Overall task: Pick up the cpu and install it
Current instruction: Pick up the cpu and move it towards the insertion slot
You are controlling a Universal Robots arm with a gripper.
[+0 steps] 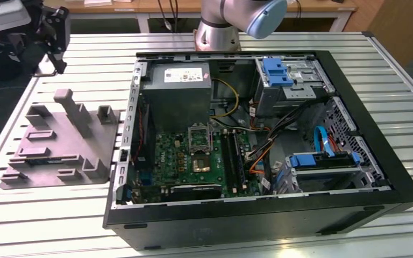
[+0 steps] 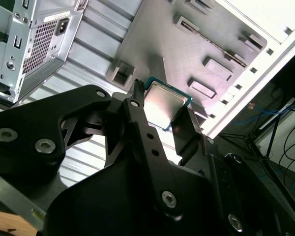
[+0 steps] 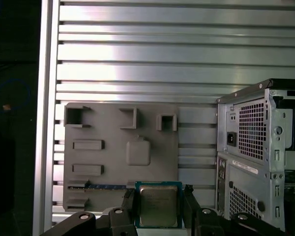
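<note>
Over the slatted table (image 3: 137,49), the cpu (image 3: 158,205) sits clamped in the gripper (image 3: 159,209).

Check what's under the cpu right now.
The cpu, clamped in the gripper, hangs over the grey fixture on the slatted table. The fixture spot straight below it is clear of the chip.

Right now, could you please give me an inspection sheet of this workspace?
Surface: slatted metal table, with an open computer case lying on it.
Job's things: cpu held clear of the table; socket on the case's green board.
Clutter: grey fixture beside the case.
Grippers: pincer shut on the cpu's edges.
Cables: coloured cables inside the case.
Surroundings: wooden desk beyond the table.
</note>
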